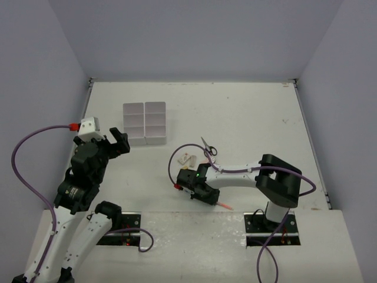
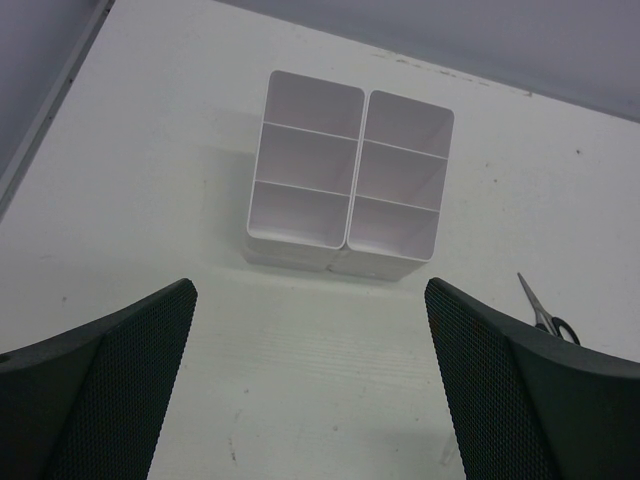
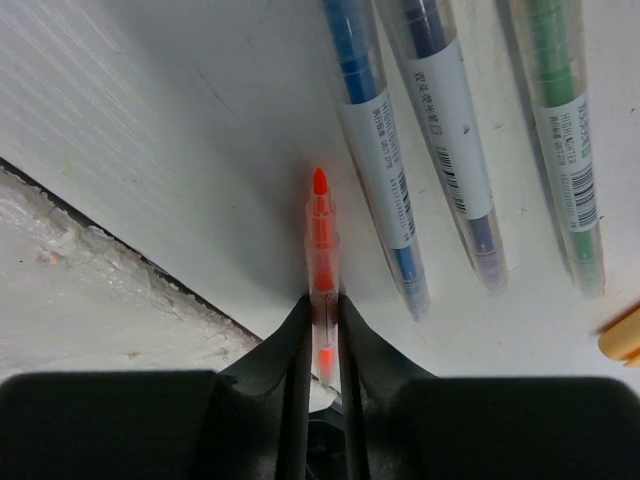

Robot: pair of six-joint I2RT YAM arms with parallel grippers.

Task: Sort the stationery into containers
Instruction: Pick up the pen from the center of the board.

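Right wrist view: pinching the red pen (image 3: 322,250) at lower centre of the frame, right hand (image 3: 322,300) pressed together on its barrel, tip pointing up-frame. Low over the desk (image 3: 180,120), near the seam at lower left; cannot tell whether lifted yet. Upper right of frame, untouched and side by side: blue pen (image 3: 375,150), dark blue pen (image 3: 445,140), green pen (image 3: 565,140), just beside the red one but not touching.

Top external view: right hand at lower centre, tray (image 1: 145,115) up and left of centre, well apart. Scissors (image 1: 208,147) on the desk just above the right hand. Left hand (image 1: 118,143) at left, spread wide, gripping nothing, aimed at the tray; nothing seen in any of the six compartments from the left wrist view.

Step, by judgement: grasping a first pen, sorting barely begun. Next: lift straight up without nudging the neighbours, carry up-left to the tray, tip into one compartment. Thin barrel, likely to swivel in the pinch, so keep the squeeze firm.
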